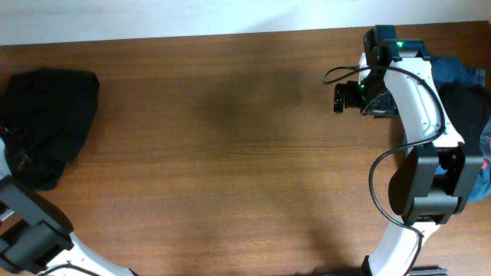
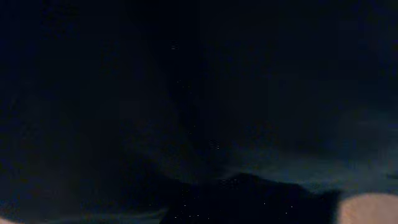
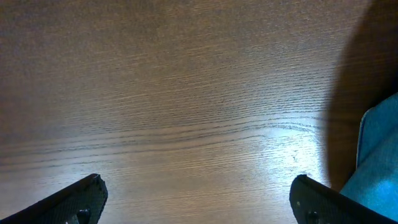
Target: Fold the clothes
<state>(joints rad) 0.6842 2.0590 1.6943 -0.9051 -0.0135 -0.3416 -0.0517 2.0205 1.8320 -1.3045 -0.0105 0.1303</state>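
The left fingers are closed tight and seem buried in the black garment (image 1: pixel 46 115), which lies at the left end of the counter (image 1: pixel 230 153). The left wrist view shows only dark cloth, so I cannot tell whether a fold is pinched. The right fingers (image 3: pixel 78 198) gape wide over bare wood and hold nothing, with the blue denim piece (image 3: pixel 380 162) just beside them. Folding looks under way: the black garment lies fairly flat and folded, and only the right heap is crumpled.

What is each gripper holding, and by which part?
Right gripper open, empty. Left gripper shut, buried in the black garment; any hold cannot be told.
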